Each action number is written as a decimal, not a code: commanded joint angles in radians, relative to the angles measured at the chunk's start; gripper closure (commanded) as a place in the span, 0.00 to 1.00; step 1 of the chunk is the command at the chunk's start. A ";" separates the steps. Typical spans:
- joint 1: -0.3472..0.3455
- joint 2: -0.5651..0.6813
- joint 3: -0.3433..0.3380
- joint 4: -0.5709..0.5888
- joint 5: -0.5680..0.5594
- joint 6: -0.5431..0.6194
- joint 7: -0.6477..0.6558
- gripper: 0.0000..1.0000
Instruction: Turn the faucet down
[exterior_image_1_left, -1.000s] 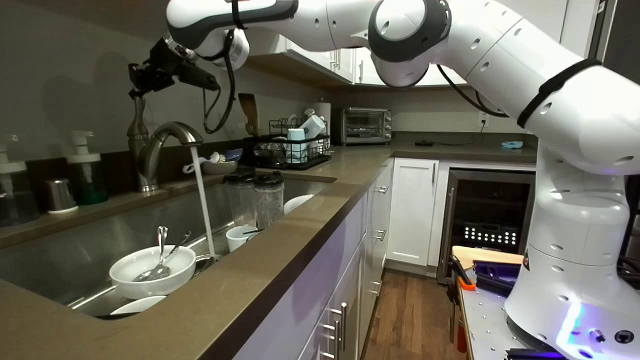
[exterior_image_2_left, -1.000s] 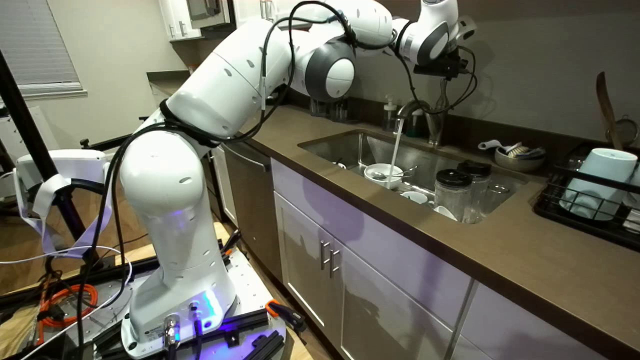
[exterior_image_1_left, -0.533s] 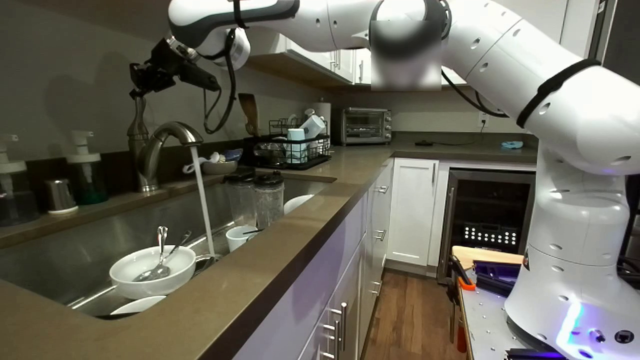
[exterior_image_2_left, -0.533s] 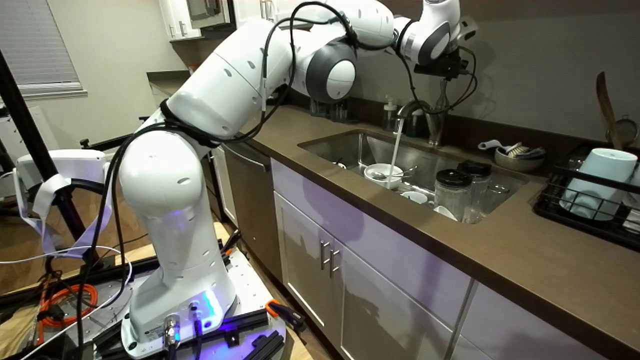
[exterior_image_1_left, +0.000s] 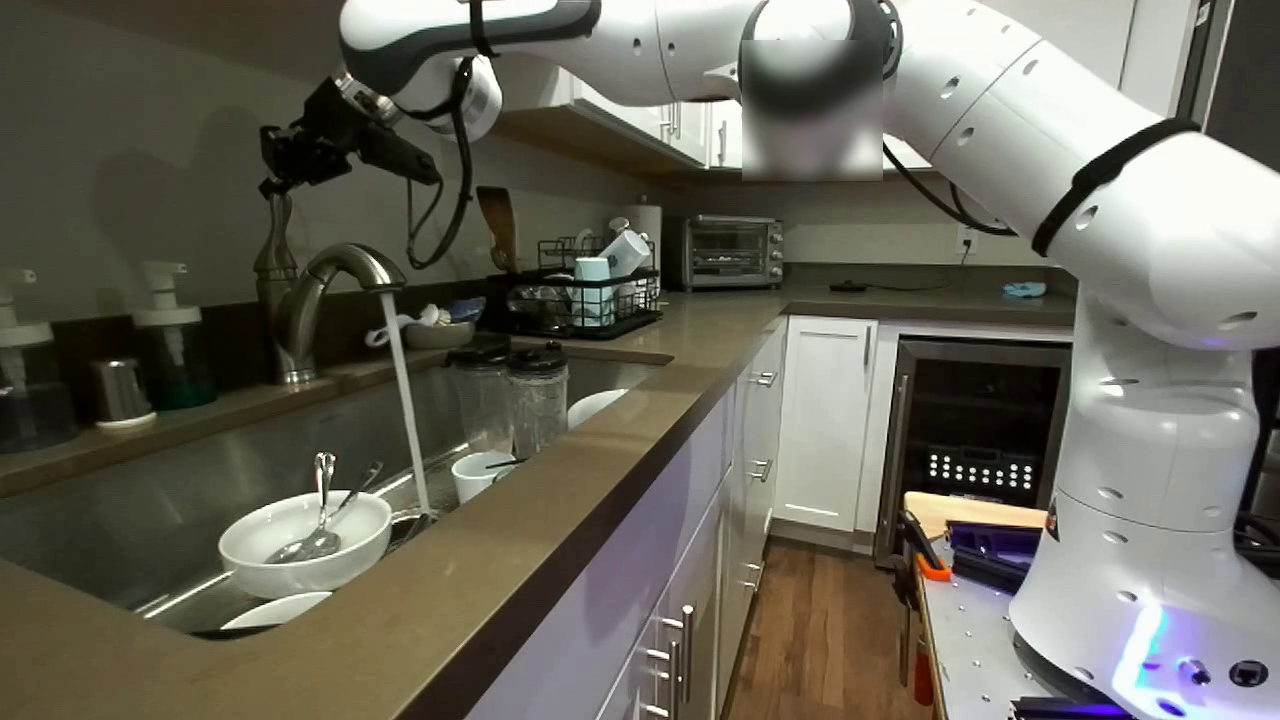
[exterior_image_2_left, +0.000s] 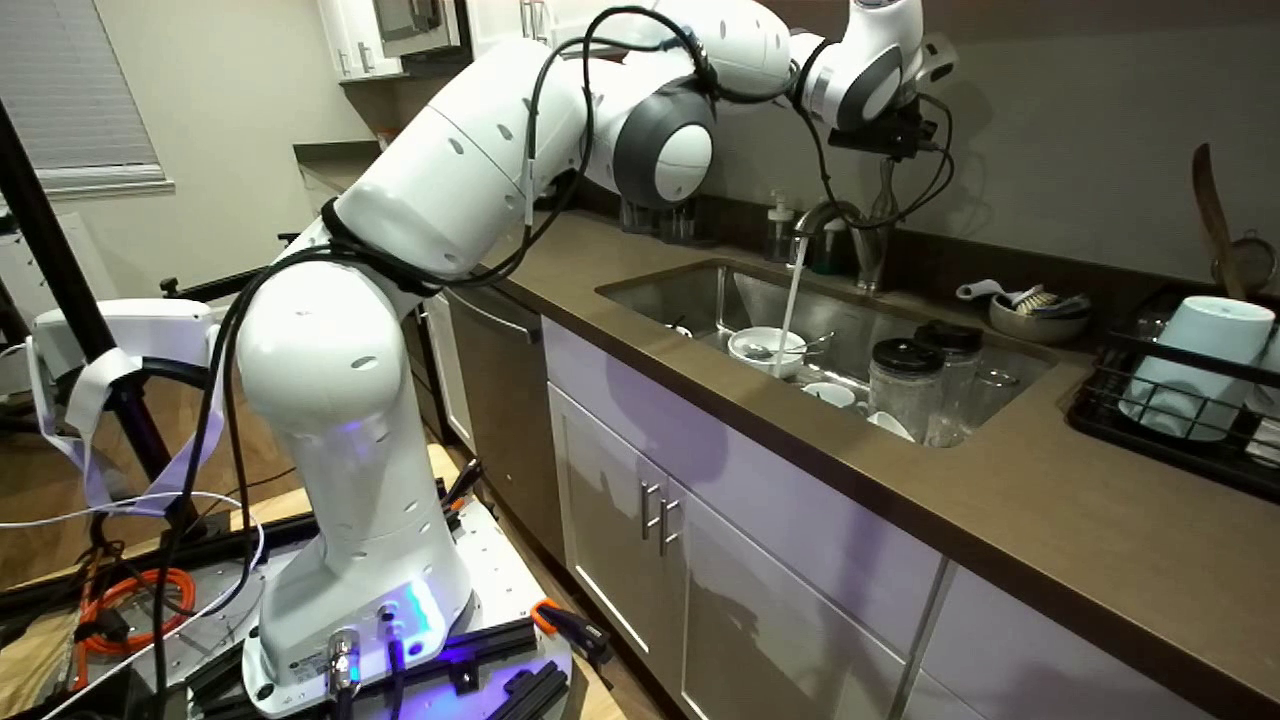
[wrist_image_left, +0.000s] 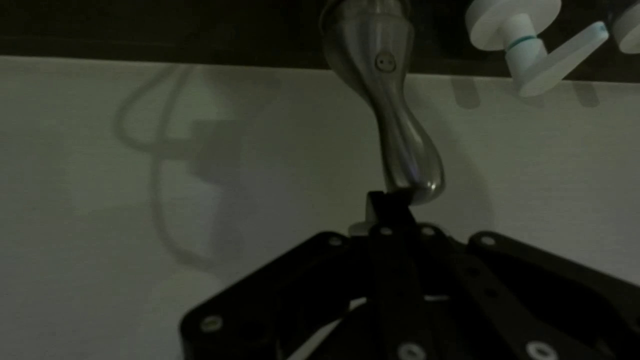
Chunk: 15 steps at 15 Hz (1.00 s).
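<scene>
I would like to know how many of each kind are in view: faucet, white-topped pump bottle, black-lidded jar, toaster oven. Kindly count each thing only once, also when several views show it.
Faucet: 1
Pump bottles: 2
Jars: 2
Toaster oven: 1
Total: 6

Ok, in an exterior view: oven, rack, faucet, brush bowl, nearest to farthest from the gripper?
1. Faucet: directly under the gripper.
2. Brush bowl: behind the sink.
3. Rack: beyond the sink's far end.
4. Oven: deepest, near the corner.
</scene>
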 joint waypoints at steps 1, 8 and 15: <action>-0.015 -0.009 0.021 -0.040 0.016 -0.016 -0.021 0.98; -0.017 -0.034 0.016 -0.095 0.014 0.025 -0.013 0.98; -0.031 -0.090 0.015 -0.215 0.016 0.095 -0.005 0.98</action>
